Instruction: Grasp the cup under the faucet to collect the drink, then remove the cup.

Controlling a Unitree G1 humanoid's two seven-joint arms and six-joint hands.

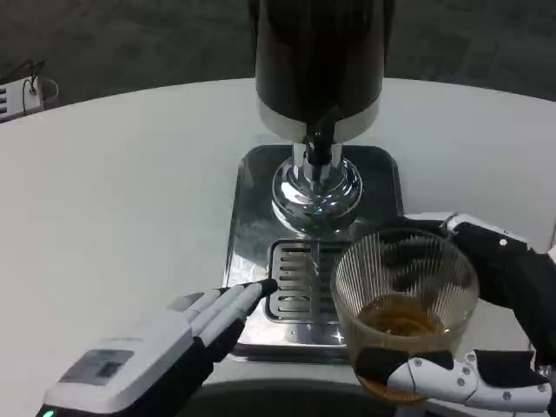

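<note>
My right hand (pixel 486 347) grips the cup (pixel 404 304) at the white table's (pixel 122 200) near edge; my left hand (pixel 165 347) hovers loose-fingered, apparently holding nothing, beside the drip tray (pixel 252 217); dark floor (pixel 130 35) beyond.

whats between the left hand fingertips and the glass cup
In the head view, the slotted drip grate of the metal base lies between the left hand and the cup, which the right hand holds with amber drink in it.
</note>
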